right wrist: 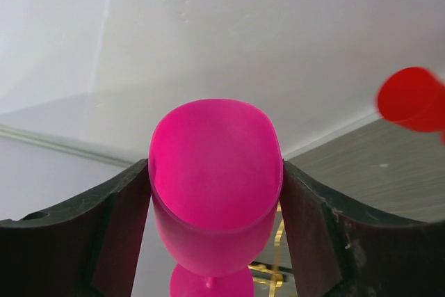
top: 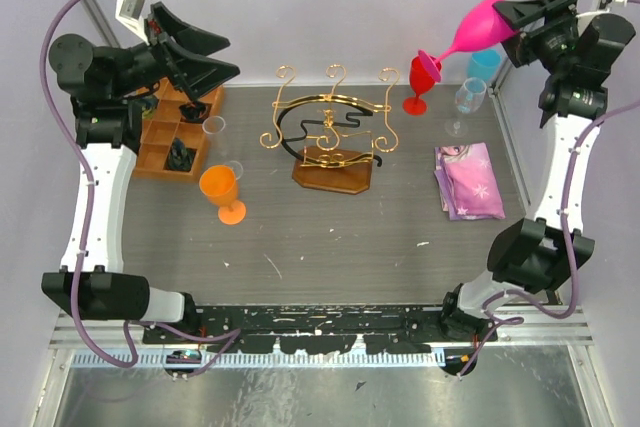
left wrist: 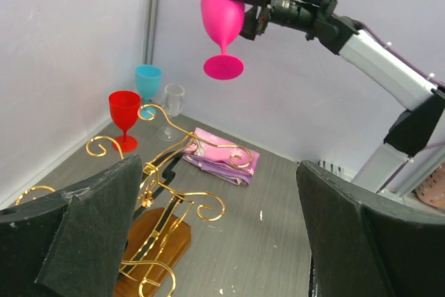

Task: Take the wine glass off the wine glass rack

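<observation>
Right pincer [top: 512, 25] is clenched on the pink wine glass [top: 478, 25], one finger on each side of the bowl. In the right wrist view the bowl fills the gap and touches both. The glass is up in the air over the far right corner of the table [top: 330, 237], foot hanging down, well apart from the rack [top: 330, 132]. The rack stands mid-table toward the far side, gold wire on a brown wooden base.

Left pincer [left wrist: 215, 234] is released, fingers spread wide with nothing between them. It's raised at far left, over the wooden tray [top: 165, 147] in the top view.

On the table at far right: red glass [top: 420, 82], blue glass [top: 484, 65], clear glass [top: 468, 105], all upright. The held glass's foot overlaps the red one from above but sits higher. A folded pink cloth [top: 468, 179] lies right of the rack. An orange glass [top: 222, 192] stands left of the rack, near the tray.
</observation>
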`<state>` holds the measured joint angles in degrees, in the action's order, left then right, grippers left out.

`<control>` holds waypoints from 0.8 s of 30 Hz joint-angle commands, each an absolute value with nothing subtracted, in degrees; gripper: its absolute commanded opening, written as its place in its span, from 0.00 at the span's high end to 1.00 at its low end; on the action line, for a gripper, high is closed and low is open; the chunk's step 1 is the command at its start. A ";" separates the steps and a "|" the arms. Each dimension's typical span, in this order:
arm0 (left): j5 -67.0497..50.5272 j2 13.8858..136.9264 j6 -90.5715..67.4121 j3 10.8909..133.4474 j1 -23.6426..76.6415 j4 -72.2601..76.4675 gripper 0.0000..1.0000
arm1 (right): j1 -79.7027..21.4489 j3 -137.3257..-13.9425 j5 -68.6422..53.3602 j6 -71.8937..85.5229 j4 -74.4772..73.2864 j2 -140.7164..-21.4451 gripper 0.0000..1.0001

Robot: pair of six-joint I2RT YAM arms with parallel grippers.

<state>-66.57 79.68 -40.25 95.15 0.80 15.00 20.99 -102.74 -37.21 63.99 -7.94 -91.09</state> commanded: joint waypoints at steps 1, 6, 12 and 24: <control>-63.47 78.64 -40.57 93.89 0.53 14.40 0.01 | 20.80 -104.29 -26.42 41.02 -22.15 -87.53 0.36; -62.24 79.91 -42.12 93.82 0.53 13.03 0.01 | 20.59 -99.11 -15.16 30.54 -22.58 -82.38 0.36; -61.20 80.33 -42.74 92.26 0.52 12.44 0.01 | 14.25 -90.80 -3.27 20.55 -18.49 -79.07 0.37; -59.67 78.26 -40.65 91.62 0.53 7.48 0.01 | -2.07 -59.76 19.26 5.85 17.84 -74.54 0.37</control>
